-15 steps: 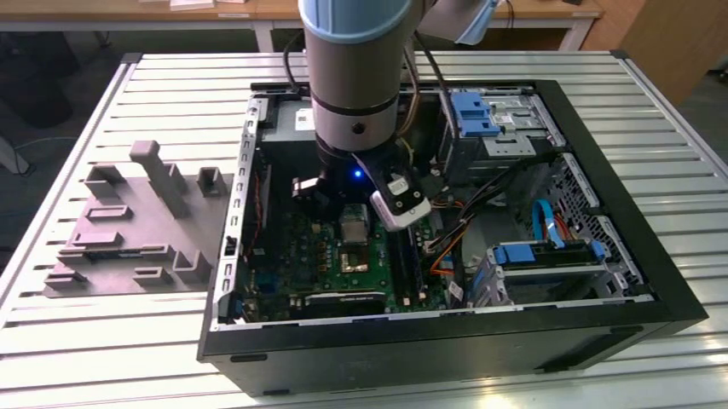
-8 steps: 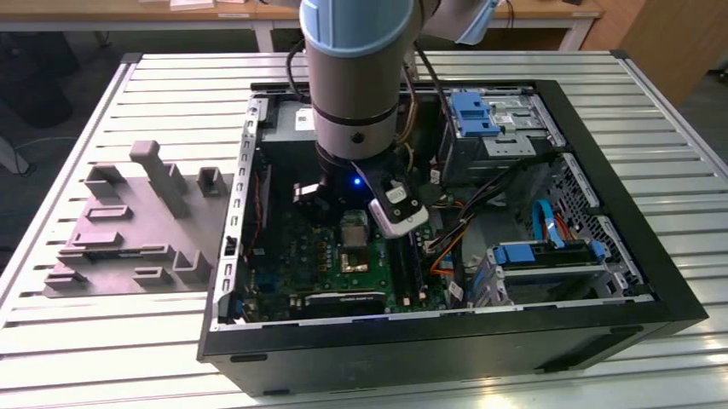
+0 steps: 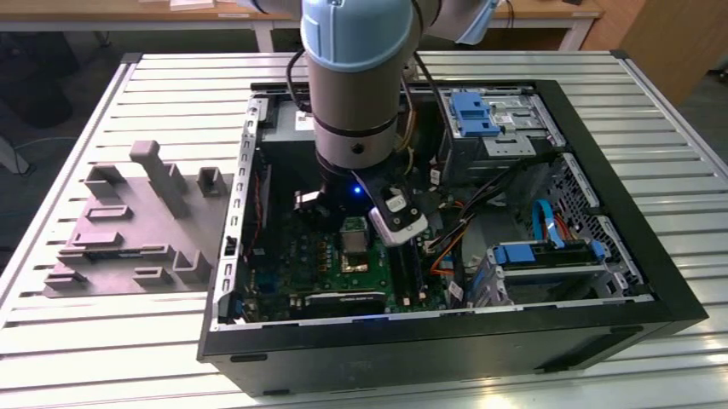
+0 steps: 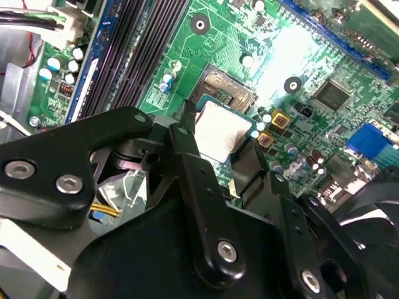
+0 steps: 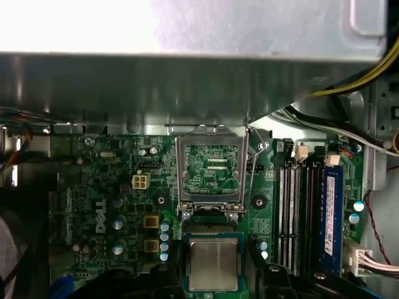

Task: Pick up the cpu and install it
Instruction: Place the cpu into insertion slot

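The cpu [image 4: 219, 129], a small square chip with a silvery lid, sits between my gripper's [image 4: 219, 138] two black fingers [image 4: 186, 140], which press on its opposite edges. It hovers just over the motherboard socket [image 4: 229, 87], whose dark contact field shows past one edge of the chip. In the first wrist view the cpu [image 5: 213, 265] lies just below the socket's silver metal frame [image 5: 209, 168], which stands flipped up. In the exterior view my arm [image 3: 358, 102] reaches down into the open computer case [image 3: 637, 281] over the green motherboard [image 3: 341, 268].
Memory slots [image 5: 293, 212] run beside the socket. Cables [image 3: 455, 230] and blue-tabbed drive bays [image 3: 476, 111] fill the exterior view's right of the case. A grey moulded fixture [image 3: 125, 230] lies on the slatted table at the exterior view's left. A case wall [image 5: 187, 81] rises close behind the socket.
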